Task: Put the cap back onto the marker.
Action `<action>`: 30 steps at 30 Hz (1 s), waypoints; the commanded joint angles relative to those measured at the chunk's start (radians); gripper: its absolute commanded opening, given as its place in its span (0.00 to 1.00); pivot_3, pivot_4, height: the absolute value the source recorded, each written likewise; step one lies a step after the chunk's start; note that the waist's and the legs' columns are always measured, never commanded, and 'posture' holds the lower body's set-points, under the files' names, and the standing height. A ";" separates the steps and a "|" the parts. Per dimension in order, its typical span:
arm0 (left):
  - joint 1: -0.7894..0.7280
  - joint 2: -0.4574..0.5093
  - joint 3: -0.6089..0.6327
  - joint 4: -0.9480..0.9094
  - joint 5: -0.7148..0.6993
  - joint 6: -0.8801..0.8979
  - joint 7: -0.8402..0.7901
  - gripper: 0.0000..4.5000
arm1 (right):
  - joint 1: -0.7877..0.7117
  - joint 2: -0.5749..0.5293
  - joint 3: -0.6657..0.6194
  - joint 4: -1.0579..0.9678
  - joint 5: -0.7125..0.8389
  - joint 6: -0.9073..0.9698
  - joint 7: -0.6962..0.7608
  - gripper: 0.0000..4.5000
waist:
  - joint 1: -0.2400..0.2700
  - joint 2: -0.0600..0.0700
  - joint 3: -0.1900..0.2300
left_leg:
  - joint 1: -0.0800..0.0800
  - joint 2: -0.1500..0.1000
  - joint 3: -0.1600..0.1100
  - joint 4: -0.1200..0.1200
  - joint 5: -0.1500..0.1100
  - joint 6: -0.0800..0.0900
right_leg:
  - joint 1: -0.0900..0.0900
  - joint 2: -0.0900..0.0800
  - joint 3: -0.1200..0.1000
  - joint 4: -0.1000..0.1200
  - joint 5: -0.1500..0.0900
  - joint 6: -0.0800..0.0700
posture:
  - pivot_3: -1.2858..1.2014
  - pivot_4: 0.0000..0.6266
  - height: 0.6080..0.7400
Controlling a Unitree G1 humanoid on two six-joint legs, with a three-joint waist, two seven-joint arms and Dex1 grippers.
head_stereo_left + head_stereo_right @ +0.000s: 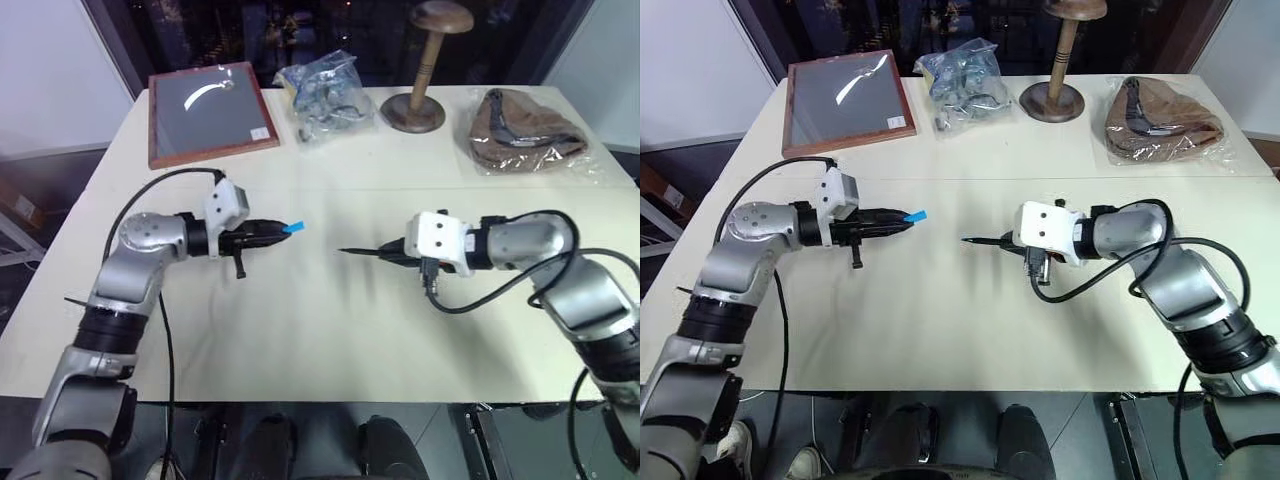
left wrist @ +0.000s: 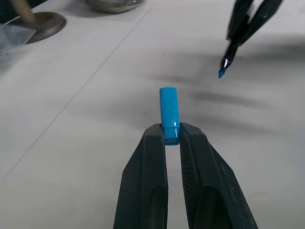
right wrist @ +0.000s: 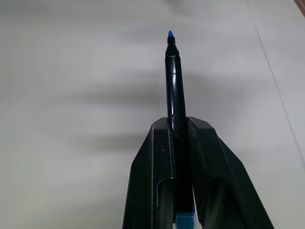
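The left hand (image 1: 272, 230) is clenched on the light-blue cap (image 1: 293, 228) and the right hand (image 1: 392, 254) on the black marker (image 1: 362, 252), both held above the surface (image 1: 320, 330), tip facing cap across a gap, axes roughly in line.

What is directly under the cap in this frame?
Bare table lies beneath the cap, which the left gripper holds in the air. The fingers cover the cap's rear end, so that part is hidden.
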 commanded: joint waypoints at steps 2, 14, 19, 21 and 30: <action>-0.022 0.002 -0.003 0.052 0.014 -0.104 -0.074 0.01 | -0.051 0.029 0.001 0.022 -0.035 -0.041 0.018 0.00 | 0.003 0.000 0.000 | 0.000 0.000 0.000 0.000 0.000 0.000 | 0.000 0.000 0.000 0.000 0.000 0.000 | 0.52 0.24 1.00; -0.019 -0.018 -0.035 0.097 0.051 -0.217 -0.144 0.01 | -0.112 0.089 0.011 0.050 -0.067 -0.043 0.061 0.00 | 0.000 0.000 0.000 | 0.000 0.000 -0.001 0.001 0.000 0.000 | 0.000 0.000 0.000 0.001 0.000 0.000 | 0.52 0.24 1.00; -0.018 -0.017 -0.033 0.110 0.063 -0.234 -0.140 0.01 | -0.119 0.103 0.017 0.050 -0.075 -0.040 0.077 0.00 | -0.002 0.000 0.000 | 0.000 0.000 -0.001 0.001 0.000 0.000 | 0.000 0.000 0.000 0.001 0.000 0.000 | 0.52 0.24 1.00; -0.016 -0.017 -0.031 0.110 0.063 -0.238 -0.139 0.01 | -0.119 0.109 0.018 0.048 -0.077 -0.038 0.083 0.00 | -0.003 0.000 0.000 | 0.000 0.000 -0.001 0.001 0.000 0.000 | 0.000 0.000 0.000 0.001 0.000 0.000 | 0.52 0.24 1.00; -0.011 -0.019 -0.033 0.102 0.063 -0.243 -0.129 0.01 | -0.122 0.133 0.021 0.044 -0.080 -0.028 0.091 0.00 | -0.021 0.000 0.000 | 0.000 0.000 -0.001 0.000 0.000 0.000 | 0.000 0.000 -0.001 0.003 0.000 0.000 | 0.52 0.24 1.00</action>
